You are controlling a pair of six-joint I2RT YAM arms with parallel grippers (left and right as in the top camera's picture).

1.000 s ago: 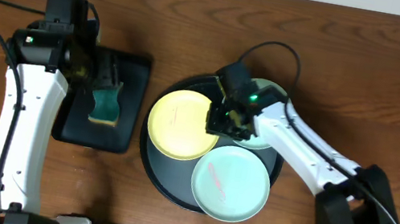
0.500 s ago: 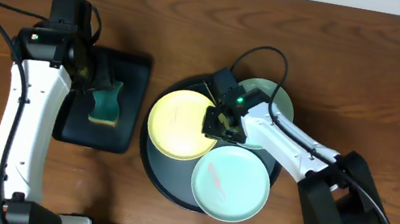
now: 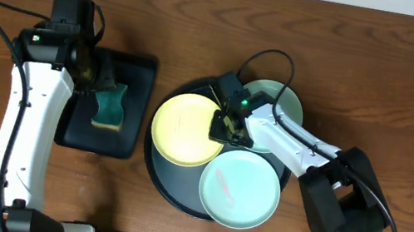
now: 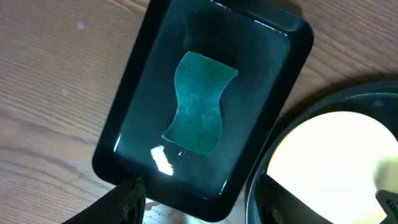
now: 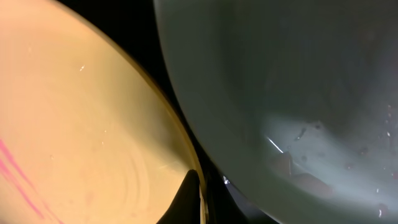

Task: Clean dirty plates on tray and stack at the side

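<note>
your right claw (image 3: 227, 128) sits mid-frame at the yellow plate (image 3: 179, 128) rim, likely to lift it; its grip, i cannot tell. left claw (image 4: 199, 202) hangs spread over the sponge (image 4: 199, 102).

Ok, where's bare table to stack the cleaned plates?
The widest bare table is at the right, beyond the round tray and the right arm. Only a narrow strip separates that tray from the rectangular tray. The round tray is crowded: three plates plus the right claw.
</note>
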